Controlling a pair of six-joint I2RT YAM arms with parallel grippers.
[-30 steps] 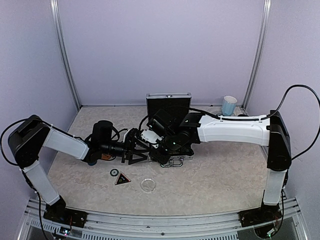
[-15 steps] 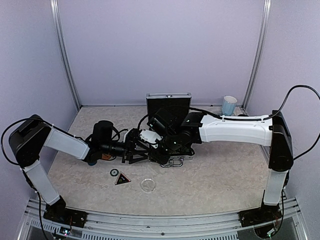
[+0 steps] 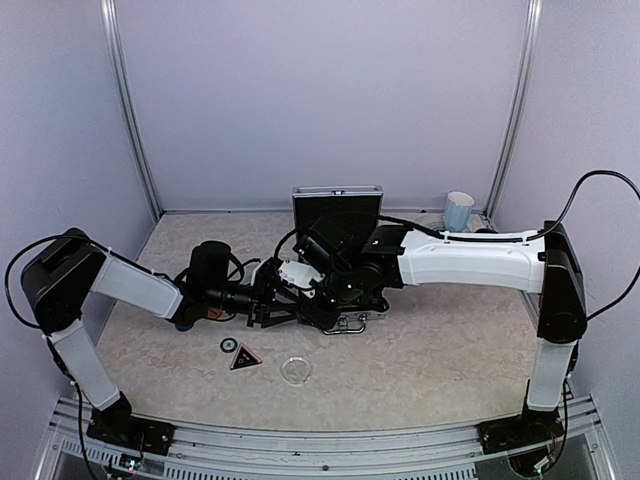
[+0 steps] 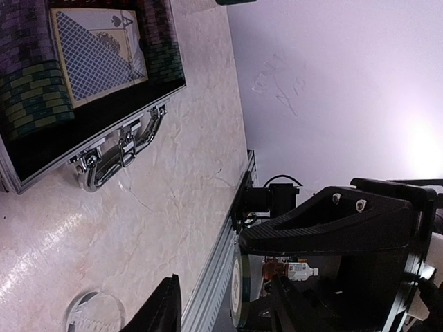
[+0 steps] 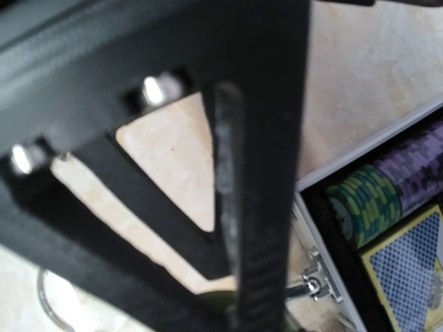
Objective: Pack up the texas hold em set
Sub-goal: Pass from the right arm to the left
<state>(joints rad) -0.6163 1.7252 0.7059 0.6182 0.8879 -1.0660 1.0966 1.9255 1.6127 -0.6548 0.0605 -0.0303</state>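
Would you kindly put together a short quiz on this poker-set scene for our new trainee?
1. True or false: the lid of the silver case stands raised.
2. What colour is the back of the card deck lying in the silver case? A red, B blue, C green.
3. Name the shape of the black piece just left of the clear disc.

Key: 1 true; 2 B; 3 triangle.
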